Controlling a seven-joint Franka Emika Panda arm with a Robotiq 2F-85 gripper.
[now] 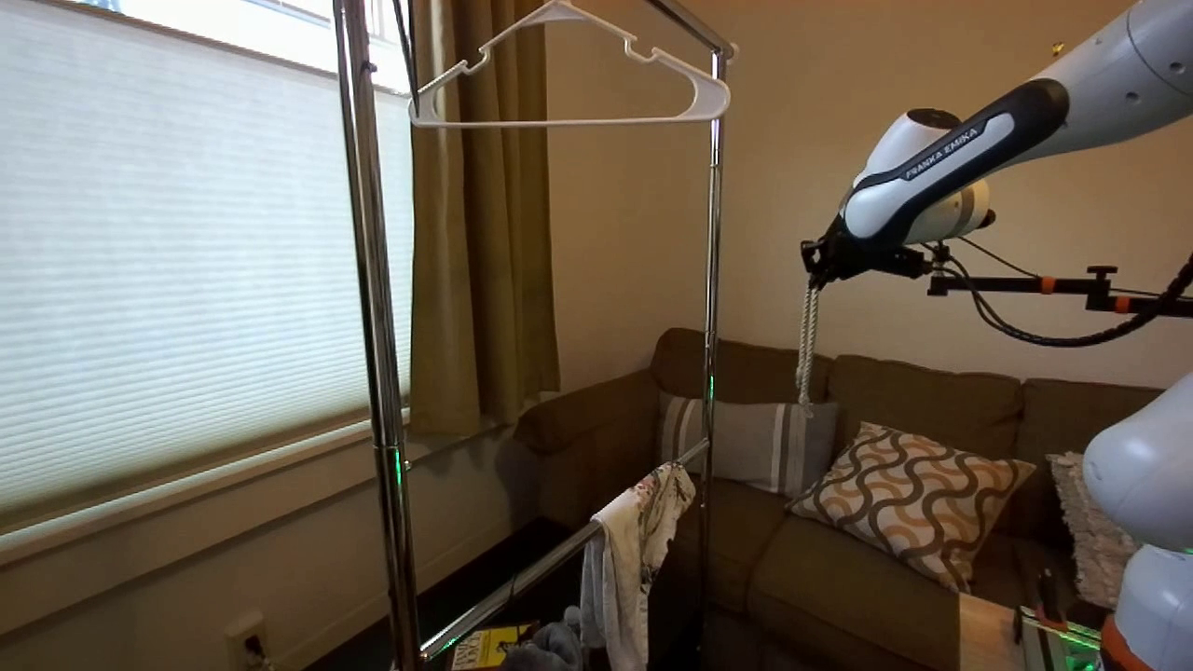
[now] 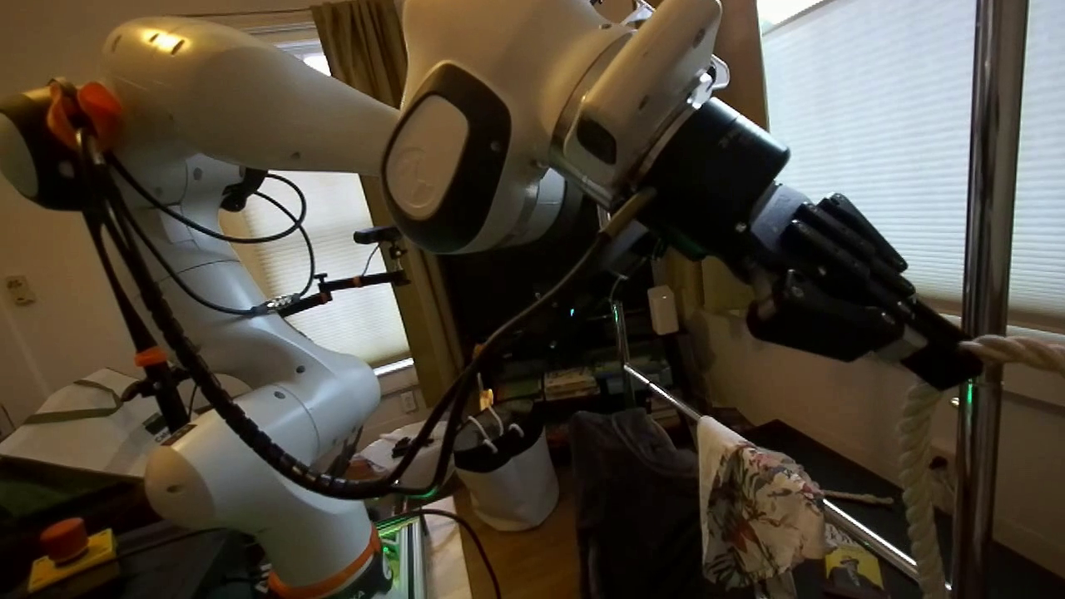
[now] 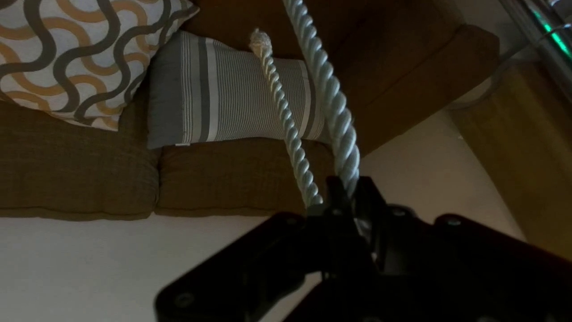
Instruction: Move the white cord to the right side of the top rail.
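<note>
The white cord (image 1: 807, 345) is a twisted rope, doubled over and hanging limp from my gripper (image 1: 814, 267). My gripper is shut on it; in the wrist view the cord (image 3: 333, 98) passes between the fingertips (image 3: 351, 190), with two strands leading away. In an exterior view the cord (image 2: 918, 482) hangs down from the fingertips (image 2: 948, 353), and another part sticks out to the right across a rack pole. The top rail (image 1: 688, 20) is partly in view at the top of an exterior view. My gripper is apart from it, lower and to its right in that picture.
A white hanger (image 1: 569, 122) hangs on the rack. Upright poles (image 1: 714, 233) stand between the rail and the lower crossbar (image 1: 522, 582), which carries a floral cloth (image 1: 620, 550). A brown sofa (image 1: 746, 363) with pillows stands behind. A dark garment (image 2: 632, 491) hangs at the crossbar.
</note>
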